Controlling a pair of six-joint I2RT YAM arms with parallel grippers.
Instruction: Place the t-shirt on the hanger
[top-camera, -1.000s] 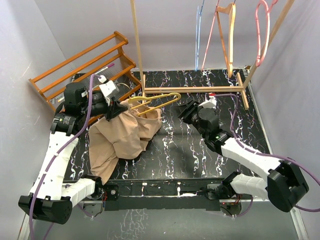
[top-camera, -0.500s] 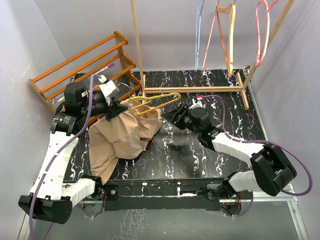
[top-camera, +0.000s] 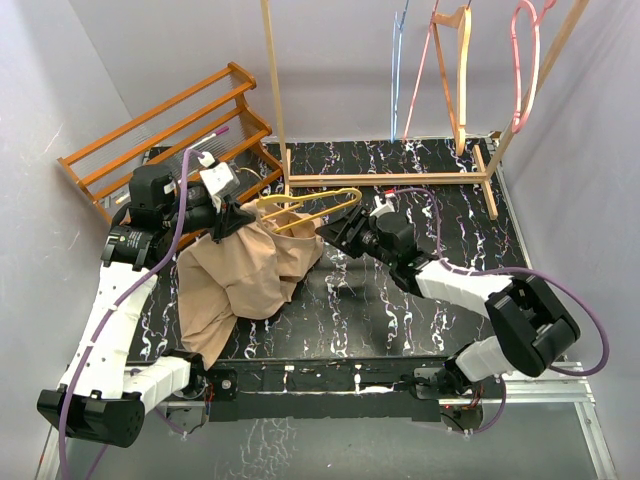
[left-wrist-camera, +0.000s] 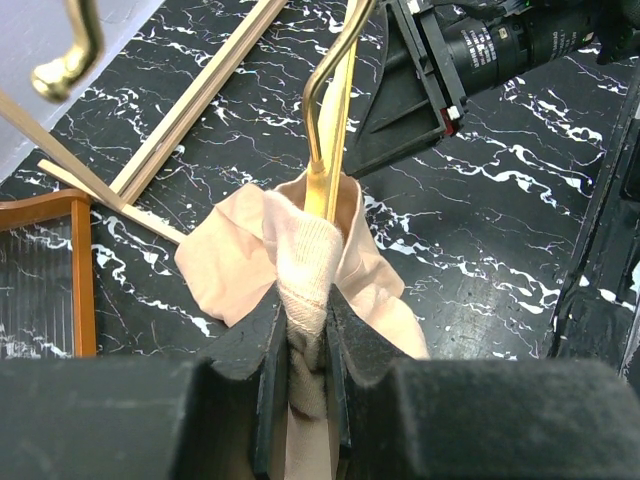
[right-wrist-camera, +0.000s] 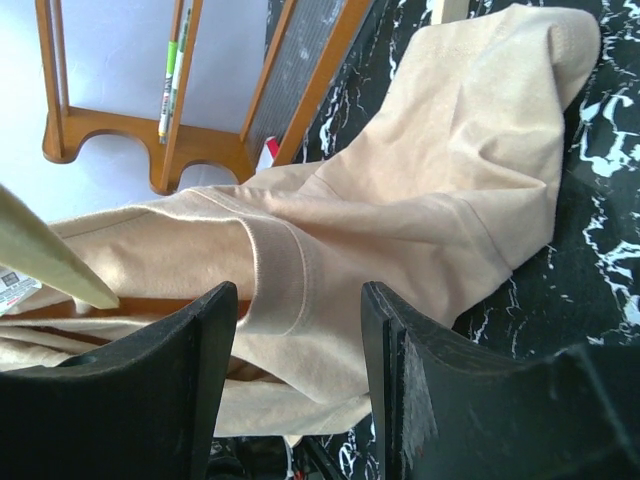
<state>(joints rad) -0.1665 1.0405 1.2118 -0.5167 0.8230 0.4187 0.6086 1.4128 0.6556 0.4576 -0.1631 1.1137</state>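
The tan t-shirt (top-camera: 245, 275) hangs in a bunch from my left gripper (top-camera: 232, 218), its lower part lying on the black marbled table (top-camera: 400, 300). In the left wrist view the left gripper (left-wrist-camera: 305, 310) is shut on a rolled fold of the t-shirt (left-wrist-camera: 305, 250). One arm of the mustard-yellow hanger (left-wrist-camera: 335, 110) goes into that fabric, and the rest of the hanger (top-camera: 310, 205) sticks out to the right. My right gripper (top-camera: 335, 235) is at the shirt's right edge. Its jaws stand open in the right wrist view (right-wrist-camera: 298, 340), with the hemmed rim of the t-shirt's opening just beyond them.
A brown wooden rack (top-camera: 170, 125) stands at the back left. A light wooden clothes stand (top-camera: 385, 180) crosses the back of the table, with pink (top-camera: 525, 70), blue (top-camera: 398, 70) and wooden (top-camera: 462, 70) hangers hanging above it. White walls close in both sides.
My right arm has swung left across the table up to the t-shirt's edge, its jaws a little wider. The left gripper, the shirt and the hanger have not moved.
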